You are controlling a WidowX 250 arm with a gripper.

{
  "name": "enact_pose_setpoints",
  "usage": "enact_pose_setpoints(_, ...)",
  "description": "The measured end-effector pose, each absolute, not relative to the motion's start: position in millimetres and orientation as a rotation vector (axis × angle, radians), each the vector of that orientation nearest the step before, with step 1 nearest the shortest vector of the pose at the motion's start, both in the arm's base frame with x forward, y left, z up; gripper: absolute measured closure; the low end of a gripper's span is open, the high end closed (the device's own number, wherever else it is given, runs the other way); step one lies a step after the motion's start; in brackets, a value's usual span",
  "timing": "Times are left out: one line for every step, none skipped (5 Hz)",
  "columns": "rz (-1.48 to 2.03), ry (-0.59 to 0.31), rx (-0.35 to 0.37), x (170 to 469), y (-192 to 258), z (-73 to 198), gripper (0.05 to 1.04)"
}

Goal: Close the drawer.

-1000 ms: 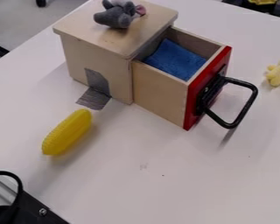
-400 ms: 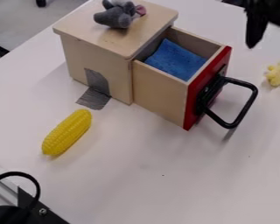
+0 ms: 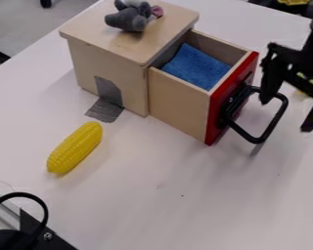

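Note:
The black gripper (image 3: 287, 115) hangs at the right side with its two fingers spread and nothing between them that I can make out. Its left finger overlaps the top corner of the black handle (image 3: 275, 122); whether they touch I cannot tell. That handle sticks out from the red front (image 3: 214, 117) of the wooden drawer (image 3: 179, 106). Pulled well out of its wooden box (image 3: 129, 51), the drawer has a blue cloth (image 3: 195, 67) inside.
A grey plush toy (image 3: 128, 19) rests on the box top. Yellow toy corn (image 3: 75, 148) lies on the white table (image 3: 166, 195) at front left. Partly behind the gripper is a yellow item (image 3: 301, 93). Black equipment (image 3: 38, 234) occupies the lower left corner.
The gripper has come in from the upper right and lowered to beside the handle. The drawer looks unmoved. At lower left, the black cable has shifted slightly right.

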State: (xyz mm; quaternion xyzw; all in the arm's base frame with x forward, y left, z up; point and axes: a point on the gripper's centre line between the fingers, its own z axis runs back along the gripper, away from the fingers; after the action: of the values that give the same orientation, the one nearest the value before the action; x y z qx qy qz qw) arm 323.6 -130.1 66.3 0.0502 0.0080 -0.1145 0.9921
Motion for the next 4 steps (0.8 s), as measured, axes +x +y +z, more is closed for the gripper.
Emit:
enact_pose_setpoints(-0.272, 0.100, 0.122, 319.0, -125.9, 37.2, 0.083)
enact_pose_setpoints(-0.302, 0.151, 0.144, 317.2, -123.5, 13.2, 0.133)
enact_pose_setpoints(-0.320, 0.156, 0.161, 318.1, -121.1, 6.4, 0.383)
enact_pose_setpoints(-0.300, 0.150, 0.167, 319.7, -118.4, 7.0, 0.702)
